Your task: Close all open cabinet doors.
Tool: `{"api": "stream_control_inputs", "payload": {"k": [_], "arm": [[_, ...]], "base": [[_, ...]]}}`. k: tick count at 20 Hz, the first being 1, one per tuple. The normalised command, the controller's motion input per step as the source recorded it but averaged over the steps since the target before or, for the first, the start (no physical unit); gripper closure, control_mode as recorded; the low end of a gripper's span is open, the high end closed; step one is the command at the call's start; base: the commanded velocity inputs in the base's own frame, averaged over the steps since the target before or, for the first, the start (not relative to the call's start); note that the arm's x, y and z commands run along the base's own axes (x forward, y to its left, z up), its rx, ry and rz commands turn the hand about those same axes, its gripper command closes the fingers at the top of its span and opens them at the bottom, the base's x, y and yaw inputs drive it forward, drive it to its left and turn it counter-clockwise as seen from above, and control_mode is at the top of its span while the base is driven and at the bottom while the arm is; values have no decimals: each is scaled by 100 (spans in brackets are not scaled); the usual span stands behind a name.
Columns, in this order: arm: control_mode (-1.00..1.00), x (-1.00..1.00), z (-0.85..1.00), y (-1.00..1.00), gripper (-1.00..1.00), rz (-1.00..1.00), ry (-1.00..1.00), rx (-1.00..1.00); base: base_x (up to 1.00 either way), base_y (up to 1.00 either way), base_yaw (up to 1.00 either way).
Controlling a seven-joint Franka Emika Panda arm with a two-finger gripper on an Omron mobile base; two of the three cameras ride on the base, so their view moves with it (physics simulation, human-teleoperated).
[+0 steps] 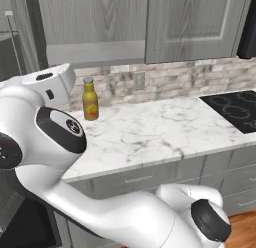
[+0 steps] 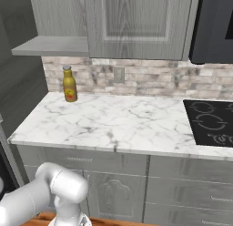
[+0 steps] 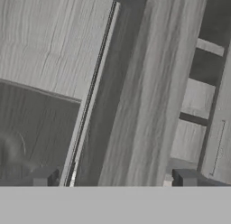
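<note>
- Cabinet door (image 3: 54,42): in the hand view a grey wood-grain door crosses the middle, its pale long handle running as a steep diagonal from top centre down to just beside my left fingertip (image 3: 43,177).
- In the left base view I see an upper cabinet door (image 1: 192,24) shut above the marble surface (image 1: 150,132). To its left the cupboard stands open, with a bare shelf (image 1: 95,54) showing.
- A door edge with a slim silver handle (image 1: 11,37) sits at the far left of that view, close by the arm's raised end. I judge this to be the open door the hand camera looks at.
- Claw (image 3: 113,179): the two dark tips stand well apart with nothing between them, so it is spread wide and gripping nothing.
- The relation that matters: the door's free edge lies straight ahead of the claw and slightly toward the left tip, and its long axis runs along the view's diagonal. I judge a push across that axis, against the face, would swing it shut.
- I cannot tell whether the tips are touching the door.
- A yellow sauce bottle (image 1: 90,98) stands near the back wall, well clear of the door.
</note>
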Motion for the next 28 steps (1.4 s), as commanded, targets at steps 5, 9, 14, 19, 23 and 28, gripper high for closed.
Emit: {"api": "stream_control_inputs", "payload": {"k": [5,9,14,19,23,28], "arm": [[-100,8,-8,-29,-100,-21,0,0],[-100,10,-2,-34,-100,-18,0,0],[-100,15,0,-33,-100,-12,0,0],[-100,7,0,-32,-100,-9,-1,0],[-100,4,0,-24,-100,-7,-2,0],[-100,11,0,-29,-100,-4,-5,0]], "base": [[0,0,0],[0,0,0],[0,0,0],[0,0,0],[0,0,0],[0,0,0]]}}
